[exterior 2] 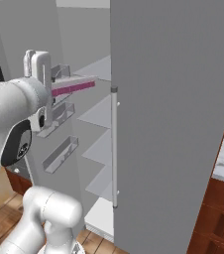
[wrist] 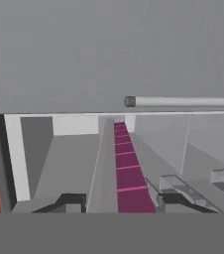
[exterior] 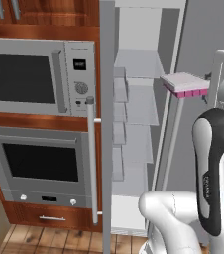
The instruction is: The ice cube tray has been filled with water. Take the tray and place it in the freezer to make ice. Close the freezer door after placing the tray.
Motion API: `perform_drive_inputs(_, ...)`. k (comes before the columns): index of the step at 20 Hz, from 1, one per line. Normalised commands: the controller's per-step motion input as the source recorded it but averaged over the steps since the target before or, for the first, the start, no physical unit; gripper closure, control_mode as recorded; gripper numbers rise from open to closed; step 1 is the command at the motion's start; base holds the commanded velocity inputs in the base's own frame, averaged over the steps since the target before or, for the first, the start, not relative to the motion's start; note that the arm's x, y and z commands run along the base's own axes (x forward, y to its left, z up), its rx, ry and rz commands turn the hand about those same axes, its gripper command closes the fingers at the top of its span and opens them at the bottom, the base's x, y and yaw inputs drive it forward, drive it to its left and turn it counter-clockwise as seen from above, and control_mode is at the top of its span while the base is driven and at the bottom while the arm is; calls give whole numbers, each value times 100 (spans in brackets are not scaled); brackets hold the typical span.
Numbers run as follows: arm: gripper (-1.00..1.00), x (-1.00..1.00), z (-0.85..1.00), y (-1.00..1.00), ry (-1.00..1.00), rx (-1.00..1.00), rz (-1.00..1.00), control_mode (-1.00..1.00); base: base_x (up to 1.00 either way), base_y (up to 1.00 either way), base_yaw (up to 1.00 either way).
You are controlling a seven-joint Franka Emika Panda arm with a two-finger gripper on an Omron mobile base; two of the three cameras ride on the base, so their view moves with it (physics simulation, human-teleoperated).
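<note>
Ice cube tray point(exterior: 184, 83): matt, plastic-looking, pale top, magenta sides. Freezer door point(exterior: 107, 119): smooth matt grey, metal-like; its bar handle point(exterior: 90, 158) looks brushed metal. Freezer point(exterior: 136, 106) shelves: smooth white; door bins point(exterior 2: 59, 147) clear plastic. Microwave point(exterior: 37, 77) at 9 o'clock: silver metal, glossy dark window. Surrounding cabinet point(exterior: 44, 216): reddish wood grain.

One ice cube tray point(exterior: 185, 83), one microwave point(exterior: 38, 77), one oven point(exterior: 39, 166), two long bar handles point(exterior: 90, 158)
</note>
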Motion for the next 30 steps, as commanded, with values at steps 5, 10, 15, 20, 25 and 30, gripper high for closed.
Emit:
perform_drive_inputs(5,100,37,0,1,-13,0,-10,-100,0,0,0)
perform_drive_inputs(10,100,40,3,1,-8,0,-5,-100,0,0,0)
perform_drive_inputs(15,100,44,16,0,0,0,-1,-100,0,0,0)
perform_drive_inputs(20,100,9,14,22,0,0,1,-100,0,0,0)
perform_drive_inputs(25,100,0,11,24,0,0,2,-100,0,0,0)
perform_drive_inputs(30,100,6,13,-2,1,0,0,-100,0,0,0)
